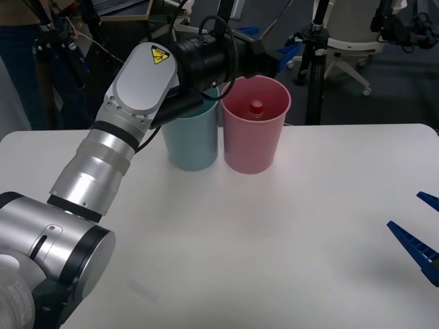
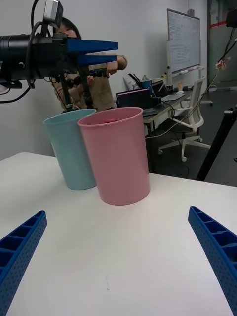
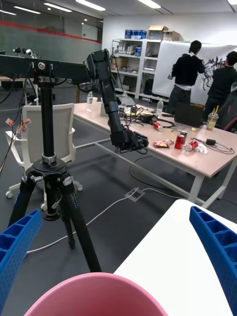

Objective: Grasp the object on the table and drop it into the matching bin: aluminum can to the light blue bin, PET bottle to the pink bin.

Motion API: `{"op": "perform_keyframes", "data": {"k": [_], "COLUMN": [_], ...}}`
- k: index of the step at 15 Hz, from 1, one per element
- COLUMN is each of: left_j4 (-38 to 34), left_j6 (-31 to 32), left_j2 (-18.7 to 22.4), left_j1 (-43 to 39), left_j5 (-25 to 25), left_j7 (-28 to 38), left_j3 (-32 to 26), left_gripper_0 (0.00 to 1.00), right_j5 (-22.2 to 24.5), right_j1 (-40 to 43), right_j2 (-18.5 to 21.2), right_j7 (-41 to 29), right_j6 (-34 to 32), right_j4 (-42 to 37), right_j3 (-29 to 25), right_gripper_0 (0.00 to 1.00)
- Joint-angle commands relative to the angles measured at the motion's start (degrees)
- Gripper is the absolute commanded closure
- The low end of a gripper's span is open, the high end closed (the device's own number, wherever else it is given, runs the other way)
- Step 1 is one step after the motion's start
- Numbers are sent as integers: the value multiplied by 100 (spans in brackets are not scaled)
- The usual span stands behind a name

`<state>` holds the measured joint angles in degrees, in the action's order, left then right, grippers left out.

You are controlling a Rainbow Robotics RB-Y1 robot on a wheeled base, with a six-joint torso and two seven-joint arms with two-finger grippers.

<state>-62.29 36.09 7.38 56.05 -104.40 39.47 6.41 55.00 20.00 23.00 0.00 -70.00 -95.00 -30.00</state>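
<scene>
Nearest the front camera is the silver and black left arm, which reaches forward across the large flat white table (image 1: 274,226) with rounded corners. Its left tool (image 2: 94,52) hangs above the two bins, over the rim of the tall tapered pink plastic bin (image 1: 255,133). In the right wrist view its two blue ribbed fingers (image 2: 91,45) lie level and spread wide apart, with nothing held. In the left wrist view the same fingers sit at the two lower corners, with the pink rim directly below the tool.

Inside the pink bin, directly beneath the left tool, stands the small clear plastic PET bottle (image 1: 256,108); its red screw cap is visible just below the rim, and the body is hidden by the bin wall.

Touching, or very nearly touching, the pink bin on its left side is the tall tapered light blue plastic bin (image 1: 193,140). Both bins stand upright on the far part of the table.

At the right edge of the table, well apart from the bins, the right tool (image 1: 420,236) hovers well above the surface. Its blue ribbed fingers are spread wide and hold nothing.
</scene>
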Motion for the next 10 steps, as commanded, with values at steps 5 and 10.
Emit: {"op": "perform_keyframes", "data": {"k": [5,10], "left_j4": [-3,6], "left_j6": [355,1110], "left_j2": [273,888], "left_j1": [-15,-147], "left_j5": [710,1686], "left_j7": [-519,-1310], "left_j3": [0,9], "left_gripper_0": [0,0], "right_j5": [0,0], "right_j1": [0,0], "right_j2": [0,0], "right_j7": [0,0], "right_j6": [0,0], "right_j4": [0,0], "right_j3": [0,0], "right_gripper_0": [0,0]}}
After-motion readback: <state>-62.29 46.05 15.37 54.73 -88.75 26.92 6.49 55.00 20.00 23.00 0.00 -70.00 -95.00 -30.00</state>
